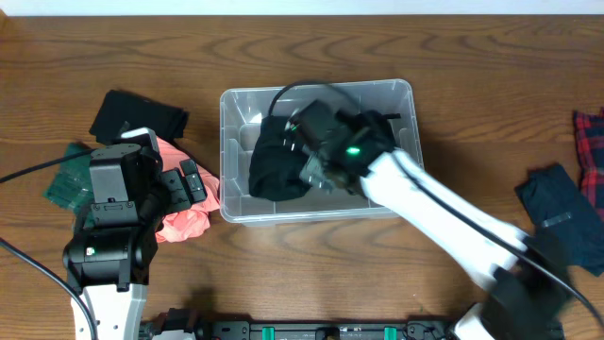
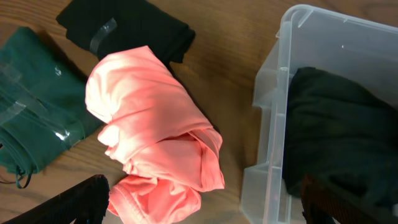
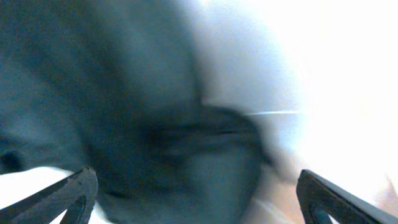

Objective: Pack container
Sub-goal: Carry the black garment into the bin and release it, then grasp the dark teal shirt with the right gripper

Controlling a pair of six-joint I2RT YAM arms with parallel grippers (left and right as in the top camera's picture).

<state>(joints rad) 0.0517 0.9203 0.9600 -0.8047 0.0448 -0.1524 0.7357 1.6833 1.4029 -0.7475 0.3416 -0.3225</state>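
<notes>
Your container (image 1: 377,87) sits mid-table on the wooden table (image 1: 472,52), long side running left to right; a black garment (image 1: 269,172) lies spread inside it across most of its length; your right arm comes in from the near right and reaches down into the bin, blurred in the overhead; right gripper (image 3: 198,190) is over that dark cloth, the view is smeared, but its fingers (image 3: 71,190) sit wide apart at the frame edges, so it's spread and clamping nothing; left gripper (image 2: 204,193) hovers above a crumpled pink garment (image 2: 155,137), fingers likewise wide apart, empty; the pink piece lies just beside the container's left wall; a folded black garment (image 2: 124,28) with a tape strip touches its far side; a green garment (image 2: 31,118) with clear tape lies to its left; far right, well apart from the bin, a dark blue folded garment (image 1: 557,212) and a red plaid cloth (image 1: 590,142) at the edge.
</notes>
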